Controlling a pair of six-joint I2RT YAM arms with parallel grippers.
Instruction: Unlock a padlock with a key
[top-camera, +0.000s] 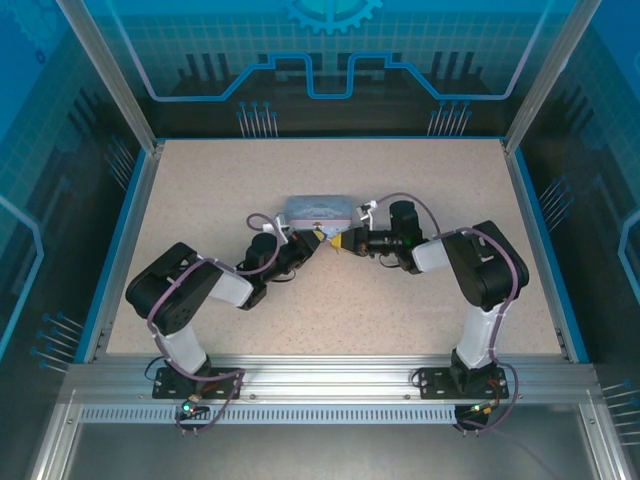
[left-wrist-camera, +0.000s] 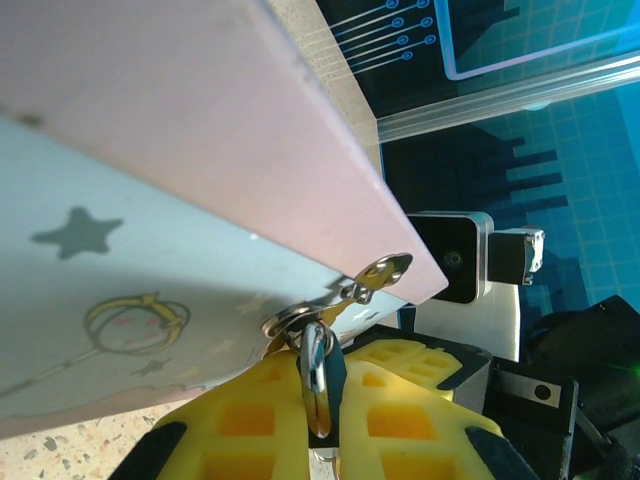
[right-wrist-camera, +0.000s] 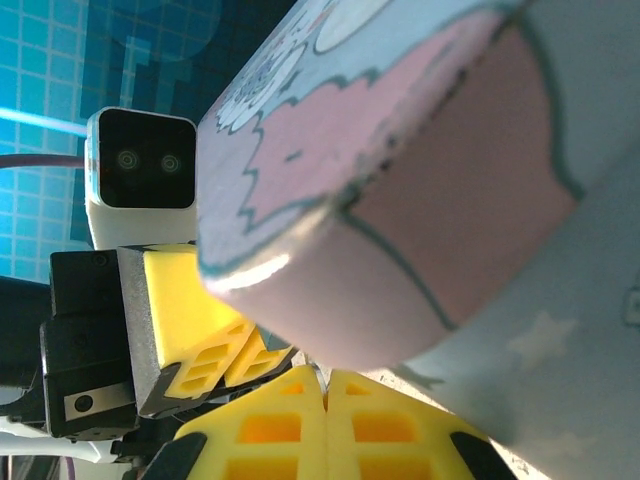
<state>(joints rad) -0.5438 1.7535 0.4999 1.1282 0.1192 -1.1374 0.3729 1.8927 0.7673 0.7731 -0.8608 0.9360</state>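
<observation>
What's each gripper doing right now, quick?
Left gripper: shut on the padlock.
Right gripper: shut; whether it holds anything cannot be told.

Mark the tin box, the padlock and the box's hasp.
tin box (top-camera: 318, 209): top view, on its lid.
padlock (left-wrist-camera: 316, 385): left wrist view, on its metal shackle.
hasp (left-wrist-camera: 372, 277): left wrist view, on its metal tab.

Left arm (top-camera: 190, 292) and right arm (top-camera: 482, 268) bent inward, jaws closed
</observation>
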